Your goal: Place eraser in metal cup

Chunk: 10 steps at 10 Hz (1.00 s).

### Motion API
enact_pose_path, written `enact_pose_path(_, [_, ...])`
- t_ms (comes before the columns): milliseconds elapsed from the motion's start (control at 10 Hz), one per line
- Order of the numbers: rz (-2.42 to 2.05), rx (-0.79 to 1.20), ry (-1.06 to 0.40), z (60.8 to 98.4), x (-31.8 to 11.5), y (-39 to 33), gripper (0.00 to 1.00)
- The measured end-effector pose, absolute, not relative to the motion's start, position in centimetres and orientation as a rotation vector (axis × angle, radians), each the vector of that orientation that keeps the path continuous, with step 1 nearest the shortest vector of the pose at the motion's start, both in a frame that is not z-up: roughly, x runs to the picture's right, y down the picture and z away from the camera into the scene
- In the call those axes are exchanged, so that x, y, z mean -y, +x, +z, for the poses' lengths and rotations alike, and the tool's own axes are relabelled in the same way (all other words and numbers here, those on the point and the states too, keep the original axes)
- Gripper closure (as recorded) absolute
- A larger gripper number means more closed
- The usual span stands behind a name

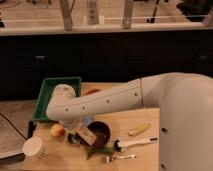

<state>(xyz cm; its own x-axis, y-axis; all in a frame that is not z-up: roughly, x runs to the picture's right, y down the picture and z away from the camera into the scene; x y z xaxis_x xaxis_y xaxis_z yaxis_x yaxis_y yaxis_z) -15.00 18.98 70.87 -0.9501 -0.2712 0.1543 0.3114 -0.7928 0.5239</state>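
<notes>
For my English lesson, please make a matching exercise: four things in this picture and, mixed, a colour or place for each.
1. tray
2. bowl
3. white cup
4. tool

a. dark brown
b. lower left of the view
c. green
d. just left of the bowl

Pairs: 1-c, 2-a, 3-b, 4-d

A dark cabinet front (125, 60) runs behind the wooden table (142, 119), pale window posts (66, 15) above.
</notes>
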Motion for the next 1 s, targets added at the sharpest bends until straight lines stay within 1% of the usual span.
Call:
enact_pose_path(700, [-2.737,0.831,-0.086,70.69,-19.60,-14.88,1.00])
enact_pose_path(1000, [-2.736,0.830,-0.132,70.07,-19.03,-15.26,1.00])
